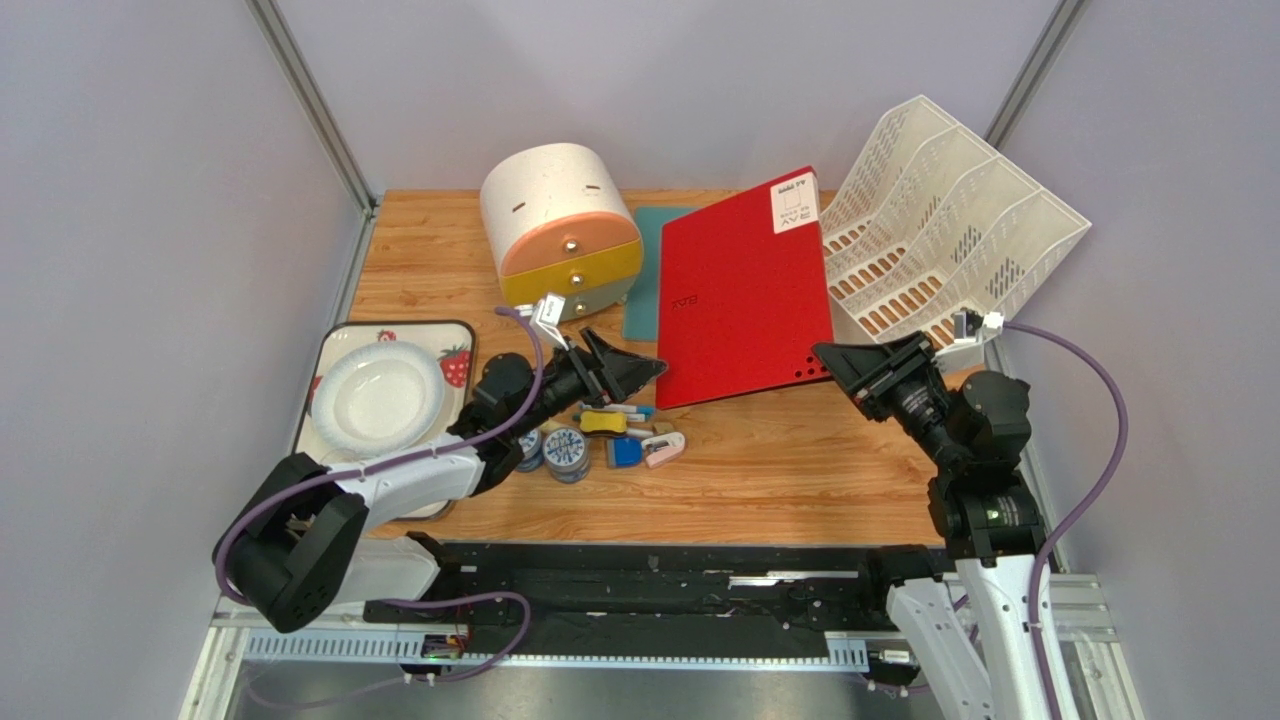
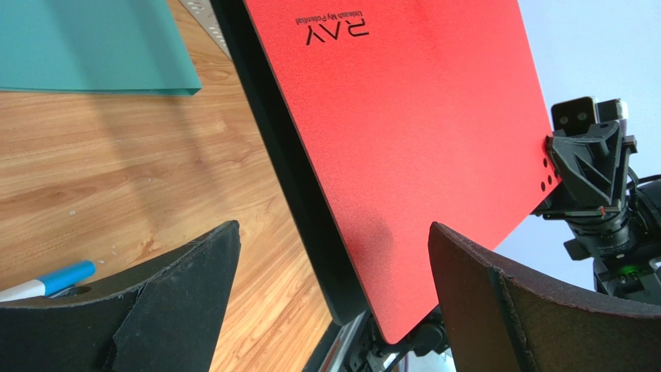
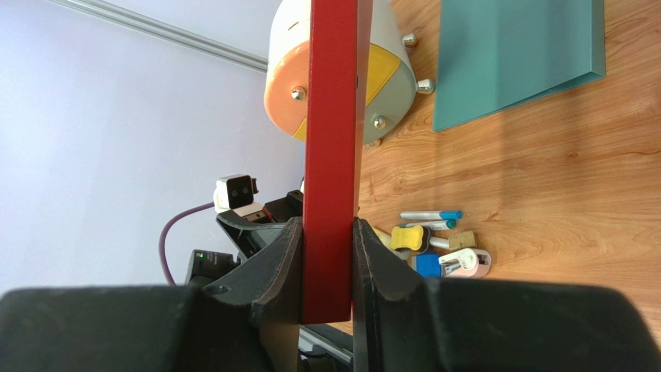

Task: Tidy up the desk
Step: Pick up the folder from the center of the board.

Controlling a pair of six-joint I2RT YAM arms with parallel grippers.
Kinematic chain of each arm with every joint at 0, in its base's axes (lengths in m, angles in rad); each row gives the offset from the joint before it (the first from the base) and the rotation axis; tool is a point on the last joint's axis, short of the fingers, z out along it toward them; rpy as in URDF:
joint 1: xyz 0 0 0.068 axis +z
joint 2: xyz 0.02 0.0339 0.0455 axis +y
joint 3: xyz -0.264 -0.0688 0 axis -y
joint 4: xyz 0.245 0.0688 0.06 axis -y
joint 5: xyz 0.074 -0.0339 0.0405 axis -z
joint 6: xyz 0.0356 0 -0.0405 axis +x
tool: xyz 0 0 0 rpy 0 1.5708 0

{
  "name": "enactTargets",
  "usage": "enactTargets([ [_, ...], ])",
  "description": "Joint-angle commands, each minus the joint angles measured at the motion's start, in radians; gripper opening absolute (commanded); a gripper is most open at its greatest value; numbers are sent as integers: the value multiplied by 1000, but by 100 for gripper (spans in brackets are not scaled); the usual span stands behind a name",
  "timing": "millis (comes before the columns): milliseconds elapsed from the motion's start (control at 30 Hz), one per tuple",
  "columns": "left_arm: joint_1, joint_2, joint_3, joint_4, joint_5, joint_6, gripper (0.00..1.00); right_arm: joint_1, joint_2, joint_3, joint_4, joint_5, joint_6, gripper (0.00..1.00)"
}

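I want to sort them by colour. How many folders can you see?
2. The red folder is clamped in the right tool. The teal folder lies flat on the desk beside the round drawer box. Another could hide behind the red one.

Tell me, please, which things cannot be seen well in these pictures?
- Teal folder: top view, mostly hidden by the red folder.
- White label on the red folder: top view, print too small to read.
- Pile of pens and clips: top view, partly behind the left arm.
- Round drawer box: right wrist view, middle hidden by the red folder's edge.
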Motion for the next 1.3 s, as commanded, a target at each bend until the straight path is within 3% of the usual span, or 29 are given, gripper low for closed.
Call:
enactTargets([
  [0,-7,17,36,20,10,22,99,1,-22,56,102,-25,25,0],
  [467,-25,109,45,228,46,-29,99,1,-35,54,163,-76,87,0],
  [800,-39,114,66,385,87,-21,99,2,50,17,180,-152,51,0],
  [1033,-39,49,57,339,69,34,99,1,97,40,105,-192,-51,0],
  [1067,-40,31,57,321,63,49,97,1,100,40,102,-197,-62,0],
  [1233,-40,-18,63,249,44,77,69,1,123,47,88,-221,-110,0],
  [1267,-39,-25,63,226,40,88,58,2,134,53,73,-222,-119,0],
])
